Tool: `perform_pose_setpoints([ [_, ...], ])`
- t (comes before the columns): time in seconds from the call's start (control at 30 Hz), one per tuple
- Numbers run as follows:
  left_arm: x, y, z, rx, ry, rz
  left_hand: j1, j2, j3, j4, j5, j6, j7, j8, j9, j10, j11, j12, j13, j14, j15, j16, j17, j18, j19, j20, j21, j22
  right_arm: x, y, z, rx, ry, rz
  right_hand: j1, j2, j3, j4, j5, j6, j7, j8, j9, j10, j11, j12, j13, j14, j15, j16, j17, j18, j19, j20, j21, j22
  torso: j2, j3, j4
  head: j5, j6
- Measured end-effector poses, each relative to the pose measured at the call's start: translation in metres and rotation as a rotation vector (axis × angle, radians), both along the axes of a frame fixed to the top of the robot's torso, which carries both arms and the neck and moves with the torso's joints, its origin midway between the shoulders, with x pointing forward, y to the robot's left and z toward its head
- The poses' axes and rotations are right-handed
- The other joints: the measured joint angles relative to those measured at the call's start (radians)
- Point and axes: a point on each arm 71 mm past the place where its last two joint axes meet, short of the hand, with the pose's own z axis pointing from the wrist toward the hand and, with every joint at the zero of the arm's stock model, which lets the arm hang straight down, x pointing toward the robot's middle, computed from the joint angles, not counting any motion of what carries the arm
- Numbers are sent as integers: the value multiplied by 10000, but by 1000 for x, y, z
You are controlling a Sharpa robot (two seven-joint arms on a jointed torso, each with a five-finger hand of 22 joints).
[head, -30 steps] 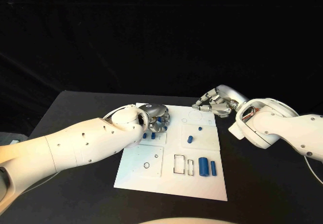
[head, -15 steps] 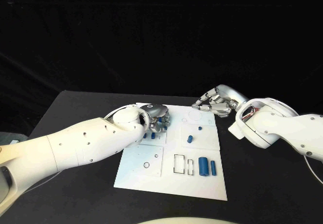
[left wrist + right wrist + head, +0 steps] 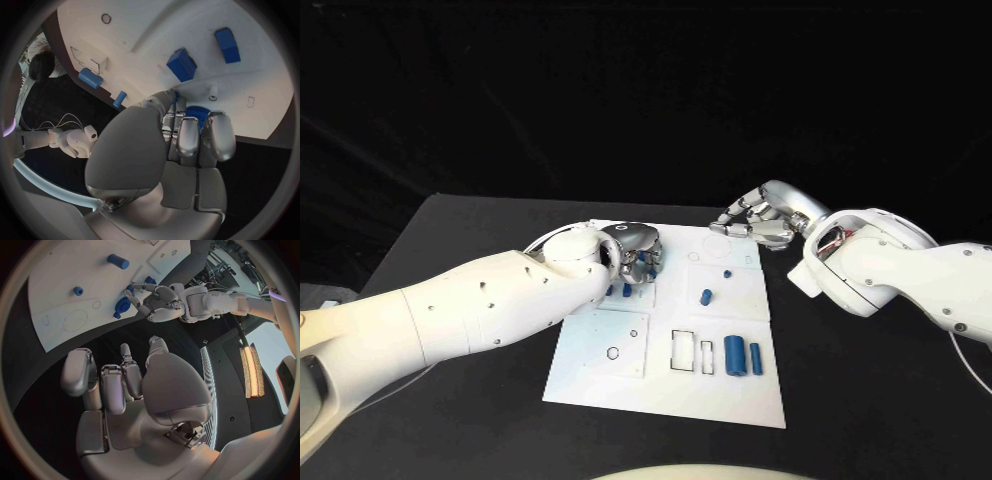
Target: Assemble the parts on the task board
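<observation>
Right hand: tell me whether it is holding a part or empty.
Empty. The right hand hangs beyond the task board's far edge; in its wrist view the palm is bare and the curled fingers hold nothing.

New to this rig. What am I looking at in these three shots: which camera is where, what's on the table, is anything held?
It is a two-armed robot at a black table. The head view looks down from its head. The round pictures come from a camera behind each wrist.

On the table lies the white task board, carrying small blue parts such as two blue bars near its right edge.

The left robot hand reaches down onto the board; the left wrist view shows its fingertips closed around a small blue part. The right robot hand hovers at the board's far right corner, fingers curled, holding nothing.
</observation>
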Motion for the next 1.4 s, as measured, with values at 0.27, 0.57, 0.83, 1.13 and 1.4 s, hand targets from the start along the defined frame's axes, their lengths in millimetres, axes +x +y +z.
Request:
perform_pose_setpoints([
  [0.27, 1, 0, 0, 67, 34, 37, 39, 119, 231, -232, 0, 176, 33, 0, -77, 400, -33, -240, -5, 36, -36, 58, 21, 1, 52, -53, 127, -1, 0, 0, 0, 1, 0, 2, 0, 0, 0, 0, 0, 0, 0, 0, 0, 0, 0, 0, 0, 0, 0, 0, -1, 0, 0, 0, 0, -1, -2, 0, 4, -14, -22],
  [0.57, 1, 0, 0, 41, 18, 40, -4, 159, 439, -440, -2, 371, 54, -59, -154, 640, -33, -561, -27, 36, -36, 58, -35, 2, 159, -90, 205, -1, 0, 0, 0, 5, -5, 12, 0, 0, 0, 0, 0, 0, 0, 0, -1, 0, 0, 0, -1, 0, 0, 0, -2, 0, 0, 0, 0, -2, -11, -2, 5, -23, -16],
  [0.83, 1, 2, 0, -151, -31, 82, -16, 170, 466, -468, -42, 378, 60, -61, -199, 712, -34, -681, -32, 71, -71, 58, -67, 2, 159, -90, 252, -2, 0, 0, 0, 6, -10, 16, 40, 40, 0, 0, 0, 0, 0, 0, 9, 0, 0, 0, 0, 0, 0, 0, -3, 0, 0, 0, 0, -3, -12, -1, 5, -35, 6],
  [1.13, -1, 9, 10, -820, -92, 203, -110, 75, 467, -527, -42, 411, 93, -138, -249, 748, 2, -830, -45, 71, -71, 58, -97, 2, 159, -90, 313, -2, 1, 0, 0, -2, -21, -9, 40, 40, 0, 0, 0, 0, 0, 0, 9, 0, 0, 0, 0, 0, 0, 0, -4, 0, 0, 0, 0, -4, -12, -3, 6, -41, 67],
  [1.4, -4, 22, 23, -1363, -154, 334, -140, 45, 495, -554, -42, 423, 106, -152, -262, 818, 2, -878, -45, 71, -71, 96, -107, -105, 230, -89, 320, -3, 1, -1, 0, -5, -30, -28, 40, 40, 0, 0, -1, 0, 0, 0, 8, 0, 0, 0, 0, 0, 0, 0, -5, 1, 0, 0, 0, -5, -15, -5, 12, -18, 83],
])
